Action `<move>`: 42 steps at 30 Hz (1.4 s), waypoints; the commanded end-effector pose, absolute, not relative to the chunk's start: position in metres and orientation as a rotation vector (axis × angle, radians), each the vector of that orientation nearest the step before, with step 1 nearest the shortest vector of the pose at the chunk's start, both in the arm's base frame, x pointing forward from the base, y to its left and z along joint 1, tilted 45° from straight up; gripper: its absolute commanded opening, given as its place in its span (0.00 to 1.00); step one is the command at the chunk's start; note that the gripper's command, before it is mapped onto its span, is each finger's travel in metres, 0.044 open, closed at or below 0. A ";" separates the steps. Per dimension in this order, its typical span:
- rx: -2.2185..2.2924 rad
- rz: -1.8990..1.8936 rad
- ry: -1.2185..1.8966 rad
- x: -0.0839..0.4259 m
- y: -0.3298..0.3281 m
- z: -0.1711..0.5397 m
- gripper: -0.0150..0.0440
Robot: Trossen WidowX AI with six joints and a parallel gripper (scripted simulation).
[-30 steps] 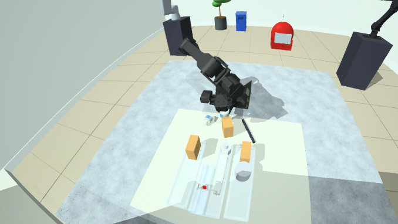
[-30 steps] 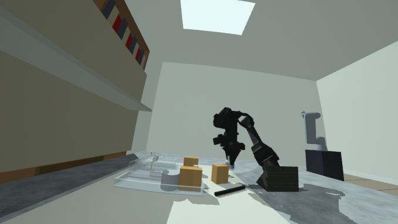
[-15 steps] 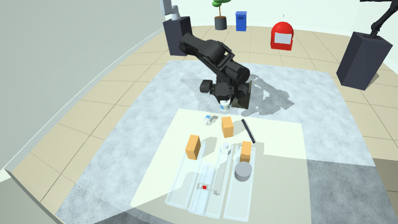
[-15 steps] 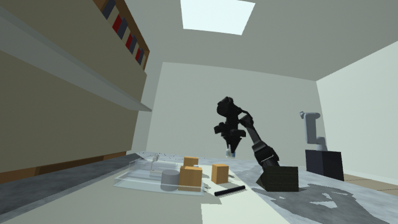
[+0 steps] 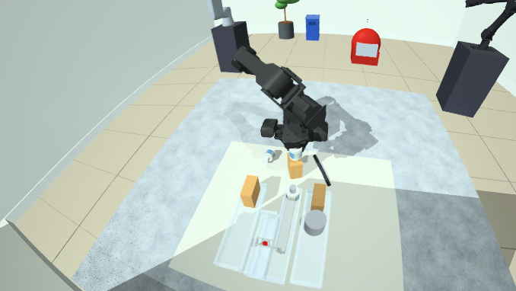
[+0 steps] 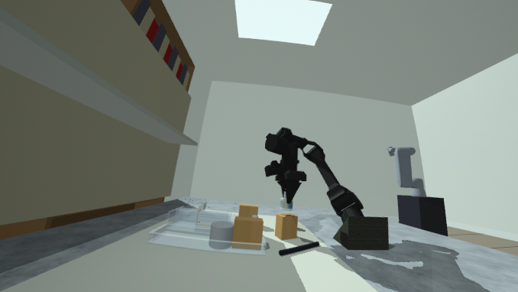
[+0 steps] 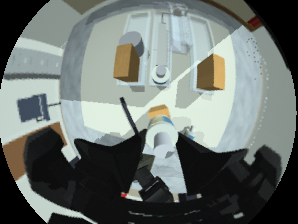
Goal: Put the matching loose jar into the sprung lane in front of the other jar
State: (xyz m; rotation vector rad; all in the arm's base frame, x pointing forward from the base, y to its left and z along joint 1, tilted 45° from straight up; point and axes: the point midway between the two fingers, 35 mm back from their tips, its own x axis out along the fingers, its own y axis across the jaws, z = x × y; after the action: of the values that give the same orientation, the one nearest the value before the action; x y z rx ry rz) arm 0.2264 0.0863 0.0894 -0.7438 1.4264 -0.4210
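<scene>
My gripper [image 5: 296,149] [image 6: 287,197] [image 7: 161,132] points down, shut on a white jar with a blue label [image 5: 295,155] [image 6: 286,204] [image 7: 162,128]. The jar looks about upright, with its grey cap towards the wrist camera. It hangs above the table, behind the middle orange block in the top view. A white jar with a grey cap [image 5: 292,193] [image 7: 160,74] stands at the near-arm end of the middle clear lane [image 5: 295,225]. Another white and blue jar [image 5: 269,155] [image 7: 188,131] lies on its side on the table. The pusher plate is hard to make out.
Orange blocks stand near the lane fronts: left [image 5: 250,191] [image 7: 211,72], right [image 5: 318,196] [image 6: 247,233] [image 7: 126,62], and middle [image 5: 295,170] [image 6: 286,227] [image 7: 159,111]. A grey cylinder [image 5: 315,222] [image 6: 221,235] stands in the right lane. A black bar [image 5: 322,171] [image 6: 299,248] [image 7: 128,115] lies nearby.
</scene>
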 end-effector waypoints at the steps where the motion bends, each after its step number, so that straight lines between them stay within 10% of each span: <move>1: -0.752 -0.406 1.421 0.242 0.089 0.082 0.25; 42: -0.771 -0.452 1.433 0.291 0.060 0.038 0.25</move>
State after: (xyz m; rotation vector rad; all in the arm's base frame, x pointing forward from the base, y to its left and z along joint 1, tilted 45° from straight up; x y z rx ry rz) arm 0.2889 0.0595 0.0377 -0.7670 1.4383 -0.4535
